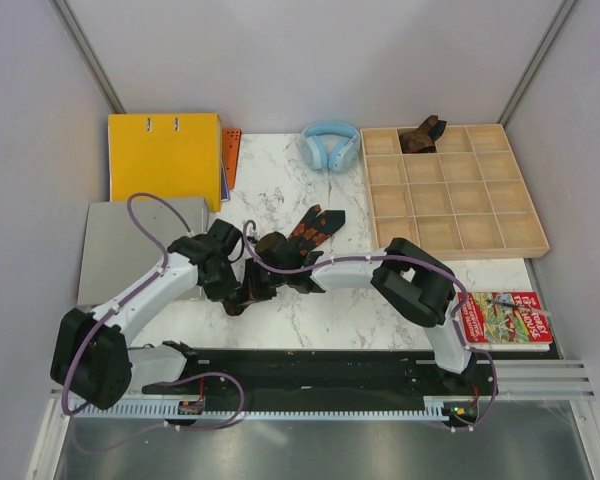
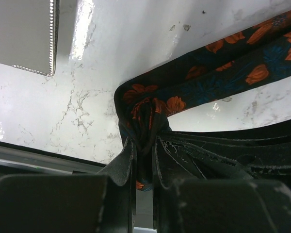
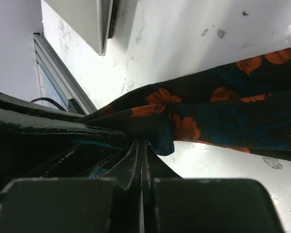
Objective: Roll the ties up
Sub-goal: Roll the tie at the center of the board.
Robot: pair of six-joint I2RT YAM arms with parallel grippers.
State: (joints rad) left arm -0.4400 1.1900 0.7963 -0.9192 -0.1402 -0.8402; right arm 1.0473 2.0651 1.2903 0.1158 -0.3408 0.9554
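Observation:
The black tie with orange-red blotches (image 1: 315, 224) lies on the marble table (image 1: 360, 310), its wide end pointing to the back right. My left gripper (image 1: 246, 288) is shut on a bunched, partly rolled fold of it (image 2: 146, 114), with fabric pinched between the fingers (image 2: 121, 167). My right gripper (image 1: 266, 260) is shut on an edge of the same tie (image 3: 184, 116), right beside the left gripper. The dark brown tie (image 1: 422, 135) sits as a small roll in a back compartment of the wooden tray (image 1: 450, 235).
Light-blue headphones (image 1: 330, 145) lie at the back centre. A yellow binder (image 1: 165, 160) and a grey box (image 1: 140, 245) are on the left. A colourful book (image 1: 505, 318) lies at the front right. White walls close in the sides.

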